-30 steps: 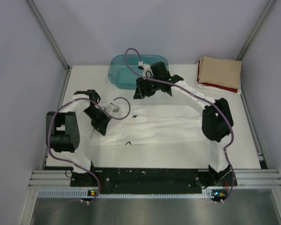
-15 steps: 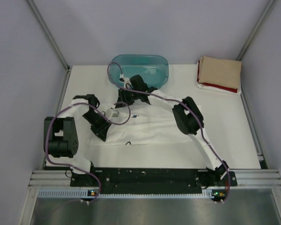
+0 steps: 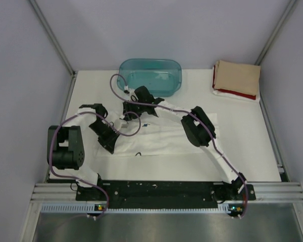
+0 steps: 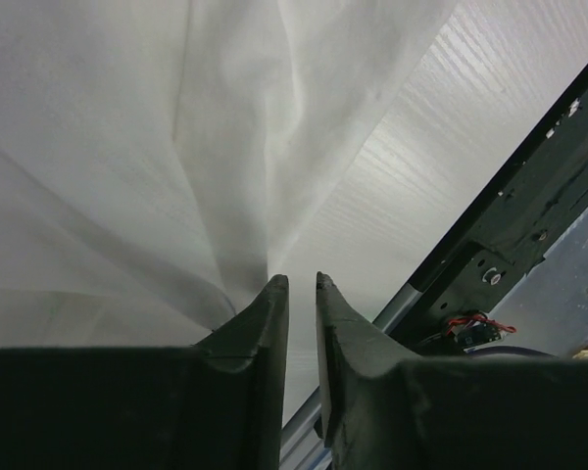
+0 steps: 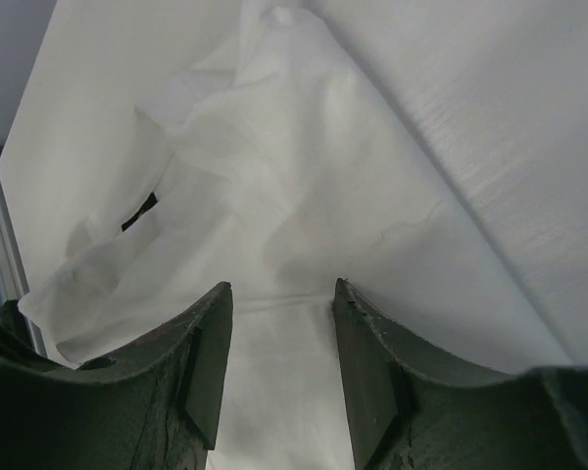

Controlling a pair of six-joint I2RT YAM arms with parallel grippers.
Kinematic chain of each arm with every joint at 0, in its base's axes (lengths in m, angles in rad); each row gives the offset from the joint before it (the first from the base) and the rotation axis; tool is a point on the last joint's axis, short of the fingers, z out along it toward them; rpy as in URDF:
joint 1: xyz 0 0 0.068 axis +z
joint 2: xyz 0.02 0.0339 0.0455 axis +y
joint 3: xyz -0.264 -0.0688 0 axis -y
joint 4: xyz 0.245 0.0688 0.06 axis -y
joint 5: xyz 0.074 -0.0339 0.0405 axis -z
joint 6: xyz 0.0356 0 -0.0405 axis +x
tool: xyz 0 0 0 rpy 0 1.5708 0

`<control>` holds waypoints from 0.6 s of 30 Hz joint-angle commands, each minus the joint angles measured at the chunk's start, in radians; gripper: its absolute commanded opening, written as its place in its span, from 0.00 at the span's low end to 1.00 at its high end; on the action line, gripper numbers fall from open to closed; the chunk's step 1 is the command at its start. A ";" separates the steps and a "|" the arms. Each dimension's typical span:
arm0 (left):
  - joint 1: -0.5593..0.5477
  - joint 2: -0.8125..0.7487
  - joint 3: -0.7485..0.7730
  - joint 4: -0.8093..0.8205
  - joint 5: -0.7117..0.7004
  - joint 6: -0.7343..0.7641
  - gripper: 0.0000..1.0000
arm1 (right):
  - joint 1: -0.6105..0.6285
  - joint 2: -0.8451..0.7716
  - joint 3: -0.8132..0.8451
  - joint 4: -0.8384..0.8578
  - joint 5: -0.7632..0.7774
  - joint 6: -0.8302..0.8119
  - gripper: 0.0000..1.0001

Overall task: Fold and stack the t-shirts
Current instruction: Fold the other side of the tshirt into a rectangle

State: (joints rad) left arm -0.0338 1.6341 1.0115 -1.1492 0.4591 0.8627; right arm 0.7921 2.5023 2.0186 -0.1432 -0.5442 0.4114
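Left wrist view: left pincer (image 4: 299, 282) clamped on a bunched fold of the white t-shirt (image 4: 127, 147); right pincer (image 5: 279, 289) apart, over the same shirt on the surface (image 3: 242, 151).

One camera sits high behind the arm bases, looking down over the whole desk (image 3: 242, 146), while each wrist camera peers close past the left claw (image 4: 300, 284) or right claw (image 5: 281, 289) at the same white t-shirt (image 3: 161, 138).
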 commanded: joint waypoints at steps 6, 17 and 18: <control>0.000 -0.023 0.012 -0.003 0.064 0.012 0.00 | 0.007 -0.042 0.091 -0.078 0.151 -0.141 0.43; 0.002 -0.046 0.021 -0.006 0.047 0.004 0.00 | 0.009 -0.020 0.028 -0.073 0.050 -0.082 0.31; 0.002 -0.046 0.021 -0.001 0.040 0.001 0.00 | 0.007 -0.020 0.031 -0.073 0.046 -0.083 0.28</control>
State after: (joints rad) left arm -0.0338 1.6249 1.0115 -1.1454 0.4828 0.8631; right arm 0.7914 2.5023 2.0407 -0.2214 -0.4545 0.3252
